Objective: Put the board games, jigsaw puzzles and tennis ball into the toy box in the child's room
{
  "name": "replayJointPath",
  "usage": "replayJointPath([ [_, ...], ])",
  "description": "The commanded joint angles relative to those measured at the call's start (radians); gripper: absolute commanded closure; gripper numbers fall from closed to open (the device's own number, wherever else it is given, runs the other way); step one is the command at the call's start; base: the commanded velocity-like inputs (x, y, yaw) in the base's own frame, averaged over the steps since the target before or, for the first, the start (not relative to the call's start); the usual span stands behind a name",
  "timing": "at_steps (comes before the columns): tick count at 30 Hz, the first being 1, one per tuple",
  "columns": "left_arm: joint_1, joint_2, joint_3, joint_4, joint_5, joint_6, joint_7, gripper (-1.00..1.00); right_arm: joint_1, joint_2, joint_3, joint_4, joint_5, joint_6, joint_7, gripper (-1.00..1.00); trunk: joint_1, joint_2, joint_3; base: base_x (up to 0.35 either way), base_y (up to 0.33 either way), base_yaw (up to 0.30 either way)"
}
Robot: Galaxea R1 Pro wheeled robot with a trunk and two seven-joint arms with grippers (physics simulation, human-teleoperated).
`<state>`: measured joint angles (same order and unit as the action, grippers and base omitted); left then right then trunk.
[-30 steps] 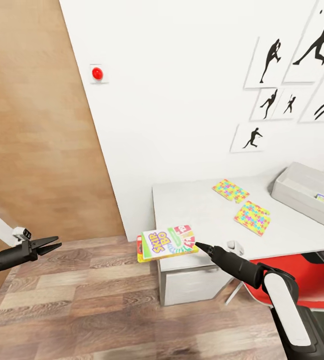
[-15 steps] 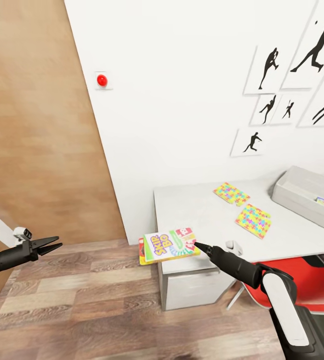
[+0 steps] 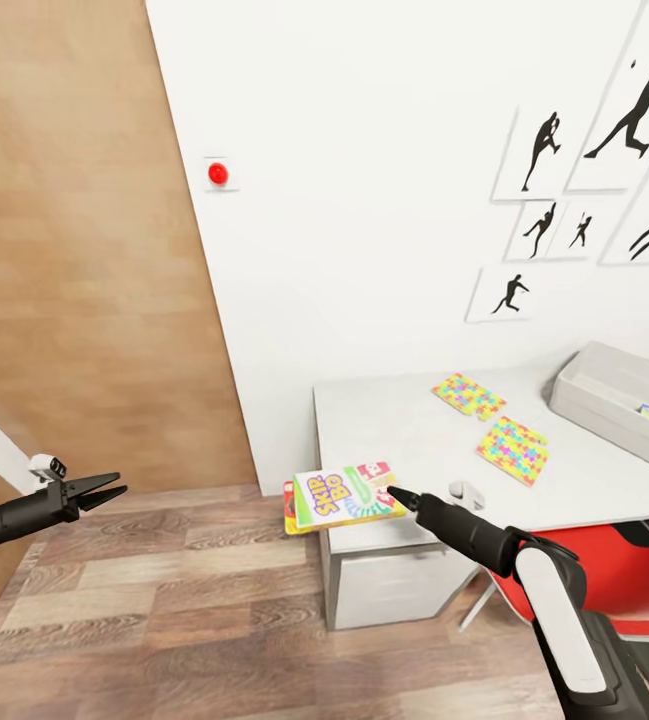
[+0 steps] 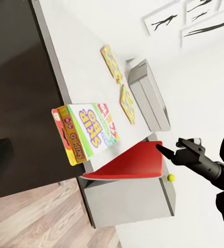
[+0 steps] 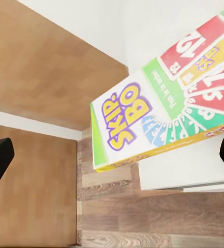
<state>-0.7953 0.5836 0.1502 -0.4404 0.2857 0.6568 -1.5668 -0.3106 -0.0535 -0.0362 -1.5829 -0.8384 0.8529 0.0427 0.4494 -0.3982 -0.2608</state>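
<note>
My right gripper (image 3: 396,493) is open and empty near the SKIP-BO board game (image 3: 344,497), which lies on the left front corner of the pale table (image 3: 394,425). The right wrist view has the box (image 5: 163,119) close up. Two jigsaw puzzles (image 3: 469,395) (image 3: 512,448) lie flat on the table. The grey toy box (image 3: 619,400) stands at the right with a printed box inside. The tennis ball (image 4: 169,177) is a small dot beyond the red chair in the left wrist view. My left gripper (image 3: 112,487) hangs open over the floor, far left.
A red chair (image 3: 604,570) sits tucked under the table beside my right arm. A wood-panelled surface (image 3: 74,250) rises at the left, and the white wall carries a red button (image 3: 219,172) and black silhouette prints (image 3: 549,150). Wood-plank floor (image 3: 194,600) spreads in front of the table.
The whole head view has shifted a little, so the camera has moved. The game box stays at the table corner. The left arm holds its pose.
</note>
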Motion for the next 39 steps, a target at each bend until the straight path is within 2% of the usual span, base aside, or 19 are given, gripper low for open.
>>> replayJointPath([
  [1,-0.001,0.0,0.0,0.0,-0.001,0.011,-0.004,-1.0,-0.001,-0.001,0.007,0.0,0.005,0.002,0.005,-1.0,0.001,-0.002,0.0,0.0,0.0,0.063],
  [9,-0.001,-0.001,0.0,0.0,-0.001,0.01,-0.004,-1.0,-0.001,0.0,0.023,0.001,0.007,-0.004,0.005,-1.0,0.001,-0.002,0.013,0.0,0.0,0.063],
  [34,-0.001,-0.003,-0.002,0.0,-0.004,0.012,-0.004,-1.0,-0.001,-0.009,0.018,0.002,0.007,-0.005,0.005,-1.0,0.001,-0.002,0.054,0.0,0.0,0.063],
  [39,-0.001,-0.006,-0.002,0.0,-0.006,0.012,-0.004,-1.0,-0.001,-0.004,0.021,0.001,0.007,-0.005,0.005,-1.0,0.001,-0.002,0.062,0.0,0.0,0.063],
])
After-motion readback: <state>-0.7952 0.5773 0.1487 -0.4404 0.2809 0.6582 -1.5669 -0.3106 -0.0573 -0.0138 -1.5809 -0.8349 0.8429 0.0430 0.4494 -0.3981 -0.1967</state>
